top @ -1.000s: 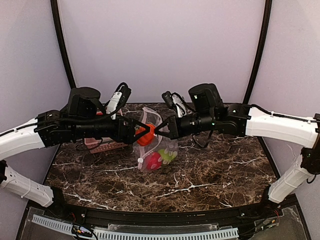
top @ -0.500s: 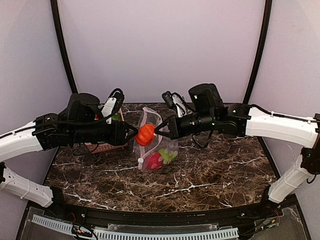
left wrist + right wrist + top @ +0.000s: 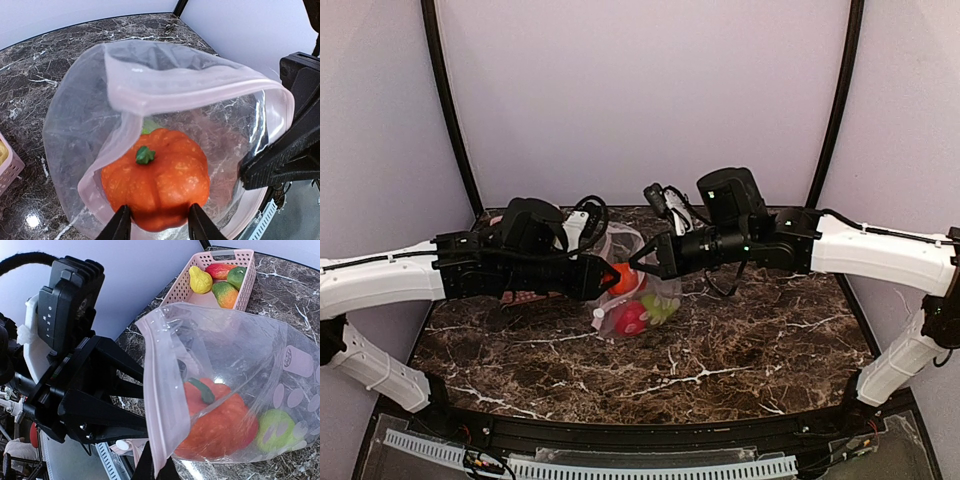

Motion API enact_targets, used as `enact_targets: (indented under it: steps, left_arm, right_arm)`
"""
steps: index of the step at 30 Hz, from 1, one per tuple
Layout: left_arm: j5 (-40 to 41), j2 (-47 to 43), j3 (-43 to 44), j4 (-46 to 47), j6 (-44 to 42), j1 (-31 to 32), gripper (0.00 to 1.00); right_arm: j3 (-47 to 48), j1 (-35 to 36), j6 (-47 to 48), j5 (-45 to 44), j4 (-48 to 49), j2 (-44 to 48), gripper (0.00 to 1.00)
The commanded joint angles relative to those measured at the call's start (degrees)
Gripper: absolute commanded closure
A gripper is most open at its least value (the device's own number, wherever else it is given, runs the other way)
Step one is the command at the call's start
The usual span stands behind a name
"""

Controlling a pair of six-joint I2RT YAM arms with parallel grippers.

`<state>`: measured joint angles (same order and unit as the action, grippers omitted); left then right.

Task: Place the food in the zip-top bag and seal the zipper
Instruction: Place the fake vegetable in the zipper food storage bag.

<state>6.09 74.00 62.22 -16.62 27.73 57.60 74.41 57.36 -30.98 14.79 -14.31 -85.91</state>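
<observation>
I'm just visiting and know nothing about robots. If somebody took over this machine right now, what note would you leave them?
Left hand: shut on the orange toy pumpkin, holding it inside the mouth of the clear dotted zip-top bag.
Right hand: shut on the bag's pink zipper strip, holding the mouth open.
Done: a green toy fruit and a red one are in the bag.
To do: release the pumpkin, bag the remaining toys lying in the pink slotted basket, seal the zipper.
</observation>
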Motion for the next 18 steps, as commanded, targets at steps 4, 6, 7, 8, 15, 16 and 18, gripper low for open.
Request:
enact_targets:
  steps: [4,6,7,8,15,16,18]
  left_arm:
    - [-0.64,2.28,0.97,2.49,-0.26,-0.52,0.62]
    - [-0.45,2.63,0.93,2.33,-0.3,-0.69,0.62]
    - [-0.13,2.71,0.94,2.19,-0.41,-0.73,0.62]
    - [0.06,2.72,1.0,1.79,-0.49,-0.78,0.62]
    - [1.18,3.18,1.22,0.63,-0.74,-1.18,0.61]
    - [1.11,3.2,1.32,0.56,-0.74,-1.24,0.61]
    - [0.93,2.94,1.56,0.56,-1.05,-1.33,0.61]
  right_arm:
    - [-1.15,-0.02,-0.04,-0.15,1.39,1.6,1.0]
    - [-1.0,0.07,-0.11,-0.19,1.39,1.53,1.0]
    - [-0.95,0.03,-0.13,-0.15,1.42,1.46,1.0]
    - [-0.94,0.03,-0.13,-0.18,1.43,1.45,1.0]
    - [-1.1,0.06,-0.25,-0.15,1.67,1.45,1.0]
    - [-1.04,0.02,-0.22,-0.18,1.65,1.45,1.0]
    - [-1.25,0.08,-0.26,-0.28,1.65,1.53,1.0]
